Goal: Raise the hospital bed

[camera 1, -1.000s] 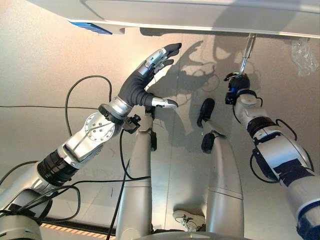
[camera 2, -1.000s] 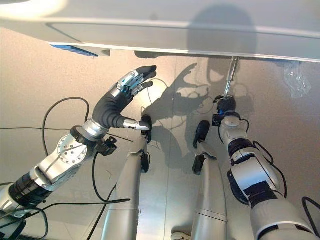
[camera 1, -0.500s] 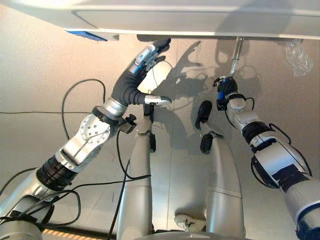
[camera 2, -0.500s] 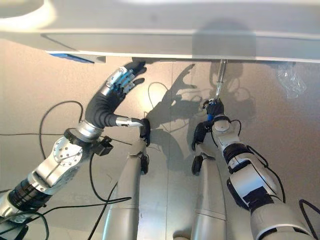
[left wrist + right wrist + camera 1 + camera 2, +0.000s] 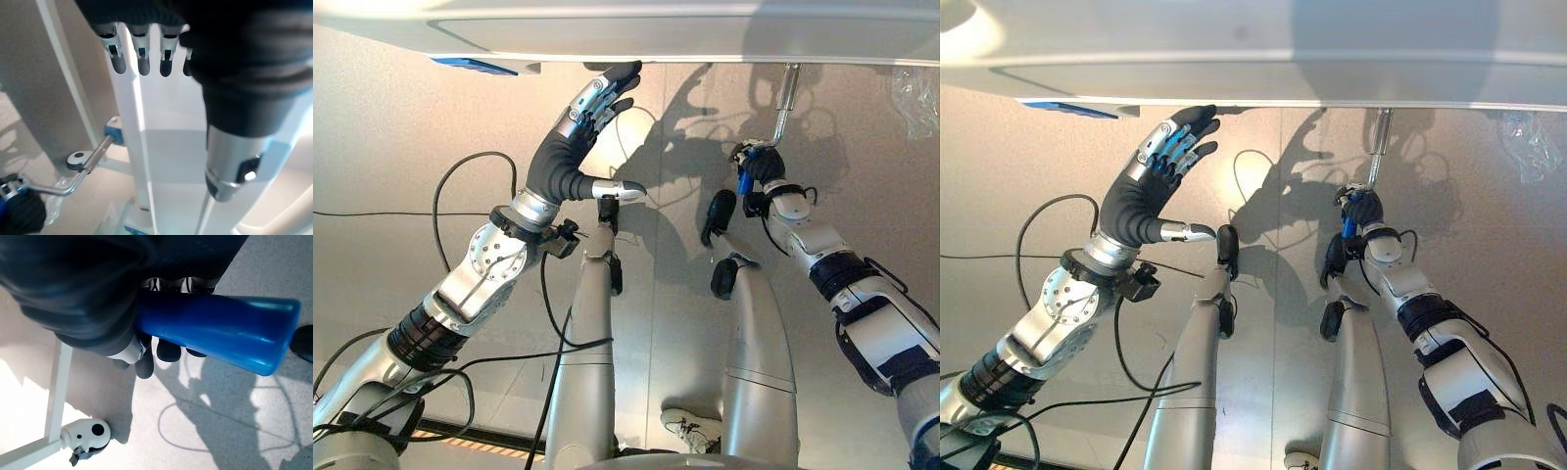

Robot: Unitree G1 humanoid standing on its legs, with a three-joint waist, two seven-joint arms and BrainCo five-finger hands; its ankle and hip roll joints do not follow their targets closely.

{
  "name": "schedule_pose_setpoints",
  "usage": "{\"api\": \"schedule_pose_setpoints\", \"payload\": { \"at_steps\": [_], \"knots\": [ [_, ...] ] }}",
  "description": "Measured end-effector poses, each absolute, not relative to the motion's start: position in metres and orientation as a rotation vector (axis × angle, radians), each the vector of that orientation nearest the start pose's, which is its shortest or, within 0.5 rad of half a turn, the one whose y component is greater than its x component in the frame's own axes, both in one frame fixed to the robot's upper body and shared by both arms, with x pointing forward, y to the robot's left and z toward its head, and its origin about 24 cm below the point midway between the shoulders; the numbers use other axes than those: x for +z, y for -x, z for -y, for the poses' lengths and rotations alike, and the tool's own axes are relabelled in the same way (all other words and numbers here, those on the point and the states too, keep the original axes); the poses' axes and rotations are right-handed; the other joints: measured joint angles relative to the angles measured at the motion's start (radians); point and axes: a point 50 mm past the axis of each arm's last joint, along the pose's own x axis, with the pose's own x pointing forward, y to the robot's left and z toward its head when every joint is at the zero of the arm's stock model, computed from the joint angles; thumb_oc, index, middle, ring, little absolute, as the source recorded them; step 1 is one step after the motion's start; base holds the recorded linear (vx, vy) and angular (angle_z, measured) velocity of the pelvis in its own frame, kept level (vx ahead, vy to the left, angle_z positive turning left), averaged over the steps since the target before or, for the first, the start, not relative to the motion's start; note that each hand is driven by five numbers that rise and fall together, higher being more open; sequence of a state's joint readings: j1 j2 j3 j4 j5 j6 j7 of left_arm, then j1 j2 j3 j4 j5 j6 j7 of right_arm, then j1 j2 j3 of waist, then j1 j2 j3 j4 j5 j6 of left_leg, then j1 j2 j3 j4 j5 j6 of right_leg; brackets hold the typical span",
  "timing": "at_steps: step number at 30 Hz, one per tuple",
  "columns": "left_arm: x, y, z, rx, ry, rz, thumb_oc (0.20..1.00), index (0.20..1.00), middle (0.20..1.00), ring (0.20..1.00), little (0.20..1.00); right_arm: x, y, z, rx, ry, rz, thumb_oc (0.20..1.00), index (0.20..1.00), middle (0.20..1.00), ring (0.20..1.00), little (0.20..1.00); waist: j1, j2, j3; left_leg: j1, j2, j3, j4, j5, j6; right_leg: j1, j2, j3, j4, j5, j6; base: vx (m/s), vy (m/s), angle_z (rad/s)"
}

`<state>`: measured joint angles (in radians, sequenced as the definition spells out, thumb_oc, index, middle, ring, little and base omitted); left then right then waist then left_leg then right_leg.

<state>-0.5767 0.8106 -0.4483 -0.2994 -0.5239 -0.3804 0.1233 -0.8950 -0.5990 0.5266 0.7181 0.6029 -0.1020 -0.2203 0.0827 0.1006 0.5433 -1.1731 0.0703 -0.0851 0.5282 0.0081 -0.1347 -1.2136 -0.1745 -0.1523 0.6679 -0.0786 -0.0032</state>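
The hospital bed's white frame (image 5: pixel 705 39) runs across the top of the eye views. A metal crank rod (image 5: pixel 783 98) hangs from its edge and ends in a blue handle (image 5: pixel 215 340). My right hand (image 5: pixel 759 166) is shut on that handle, fingers curled round it. My left hand (image 5: pixel 570 147) is open, its straight fingers (image 5: pixel 142 63) reaching up to the underside of the frame's edge, thumb held apart. In the left wrist view the bent crank (image 5: pixel 83 169) leads from the white rail (image 5: pixel 132 122) down to my right hand (image 5: pixel 19 215).
A blue patch (image 5: pixel 475 67) sits under the bed's edge at the left. A clear plastic bag (image 5: pixel 915 93) lies on the floor at the far right. A white caster (image 5: pixel 85 435) stands at the foot of a frame leg. A person's shoe (image 5: pixel 690 428) rests on the grey floor below.
My left hand has barely moved; its fingertips are at the bed's edge. My right hand has carried the crank handle a little leftwards round its turn, and the view has shifted slightly.
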Motion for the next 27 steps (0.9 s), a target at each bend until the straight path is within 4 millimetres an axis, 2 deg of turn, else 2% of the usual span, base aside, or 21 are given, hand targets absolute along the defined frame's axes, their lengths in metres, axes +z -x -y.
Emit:
{"api": "schedule_pose_setpoints", "payload": {
  "at_steps": [3,13,20,21,24,27],
  "knots": [
    [0.251,-0.257,-0.136,-0.579,-0.273,0.874,1.000,1.000,1.000,1.000,1.000,0.167,-0.392,0.203,-0.049,0.267,0.141,0.200,0.200,0.200,0.200,0.200,-0.002,0.000,0.000,0.000,-0.001,0.000,0.002,0.000,0.000,0.000,-0.002,0.000,0.004,0.000,0.000,0.00,0.000,0.00],
    [0.247,-0.257,-0.135,-0.577,-0.254,0.865,1.000,1.000,1.000,1.000,1.000,0.168,-0.392,0.200,-0.042,0.251,0.144,0.200,0.200,0.200,0.200,0.200,-0.011,-0.001,0.000,0.000,-0.003,-0.001,0.002,0.000,0.000,0.000,-0.003,0.000,0.004,0.000,0.000,0.00,0.000,0.00],
    [0.239,-0.250,-0.150,-0.542,-0.256,0.838,1.000,1.000,1.000,1.000,1.000,0.171,-0.382,0.203,-0.033,0.111,0.184,0.200,0.200,0.200,0.200,0.200,-0.010,-0.002,0.002,-0.002,-0.003,-0.001,-0.008,0.000,0.000,-0.002,-0.003,-0.001,-0.006,0.000,0.001,0.00,0.000,0.00],
    [0.238,-0.248,-0.150,-0.562,-0.262,0.832,1.000,1.000,1.000,1.000,1.000,0.171,-0.376,0.211,-0.042,0.058,0.198,0.200,0.200,0.200,0.200,0.200,0.000,-0.003,0.002,-0.004,-0.004,0.001,-0.015,0.000,0.001,-0.006,-0.003,0.001,-0.012,0.000,0.004,0.00,0.000,0.00],
    [0.234,-0.246,-0.152,-0.579,-0.275,0.811,1.000,1.000,1.000,1.000,1.000,0.166,-0.368,0.217,-0.051,-0.072,0.211,0.200,0.200,0.200,0.200,0.200,0.007,-0.004,0.003,-0.009,-0.005,0.001,-0.017,-0.001,0.001,-0.012,-0.004,0.003,-0.015,-0.001,0.005,0.00,0.000,0.00],
    [0.234,-0.243,-0.153,-0.601,-0.302,0.802,1.000,1.000,1.000,1.000,1.000,0.160,-0.365,0.219,-0.051,-0.132,0.204,0.200,0.200,0.200,0.200,0.200,0.008,-0.005,0.004,-0.009,-0.003,0.001,-0.015,-0.001,0.001,-0.012,-0.005,0.005,-0.016,-0.001,0.005,0.00,0.000,0.00]
  ]
}}
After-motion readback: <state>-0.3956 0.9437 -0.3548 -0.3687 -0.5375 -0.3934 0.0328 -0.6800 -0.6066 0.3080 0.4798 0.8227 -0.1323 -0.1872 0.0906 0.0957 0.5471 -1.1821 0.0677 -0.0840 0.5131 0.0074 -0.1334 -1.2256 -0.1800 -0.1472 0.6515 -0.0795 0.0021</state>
